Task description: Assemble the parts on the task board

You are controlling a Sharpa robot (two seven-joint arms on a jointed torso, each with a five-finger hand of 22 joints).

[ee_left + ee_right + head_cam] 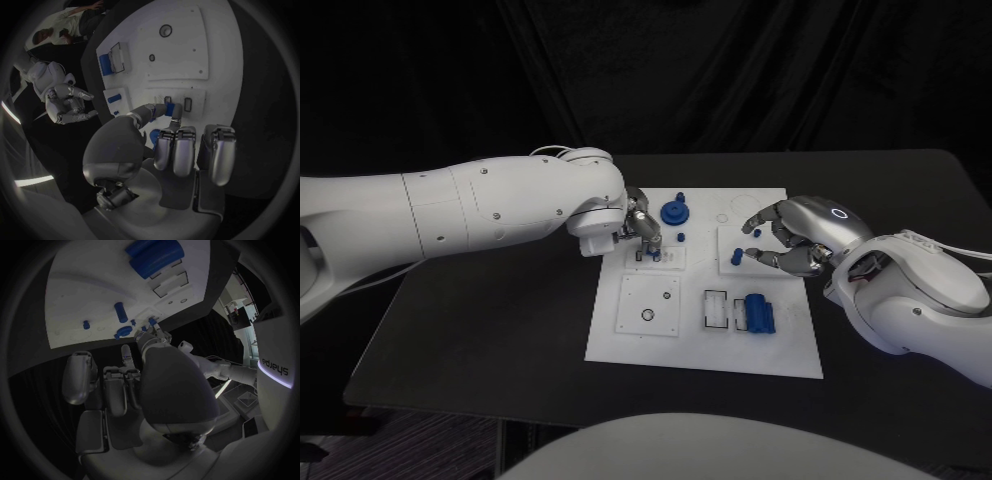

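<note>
The white rectangular task board (708, 340) lies in the middle of the black counter (488, 330), and the assembly is judged to be partly done. A blue round part with an upright stem (675, 211) is seen standing in the far part of the board, and a chunky blue cylindrical part (759, 313) is lying near the board's right edge, beside an open rectangular slot (715, 308). A short blue peg (736, 257) stands near the silver right hand (795, 238), whose fingers are curled and apart over the board's right side, with nothing plainly held. The silver left hand (638, 222) is lowered onto the board just beside the round part; in the left wrist view a small blue piece (152, 113) seems pinched at its fingers (175, 112) over small slots. The square plate with a round hole (649, 304) is unfilled, so several placements are judged left
</note>
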